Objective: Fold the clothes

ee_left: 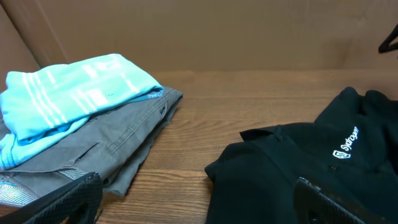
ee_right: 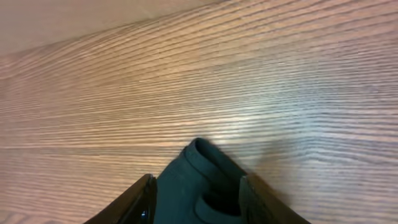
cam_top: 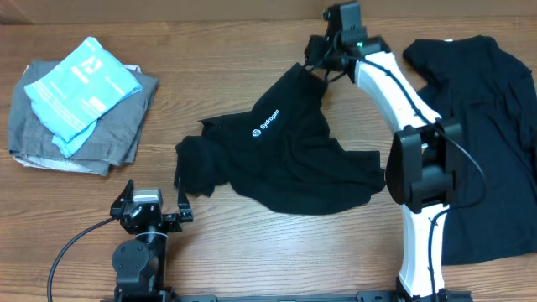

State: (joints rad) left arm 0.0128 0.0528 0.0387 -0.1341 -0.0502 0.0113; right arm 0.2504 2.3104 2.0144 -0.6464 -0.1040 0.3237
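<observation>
You've got a wood-grain tabletop [cam_top: 252, 33]: the black polo shirt [cam_top: 285, 155] lies crumpled mid-table, a second black garment [cam_top: 482, 126] is spread at the right edge, and a grey folded garment [cam_top: 117, 138] under a folded blue cloth [cam_top: 80, 92] sits in the far left corner. The left gripper [cam_top: 155, 201] is wide open and empty by the near edge. At the far edge, the right gripper [ee_right: 196, 190] has its jaws partly apart around a polo fold; can't tell if it grips.
</observation>
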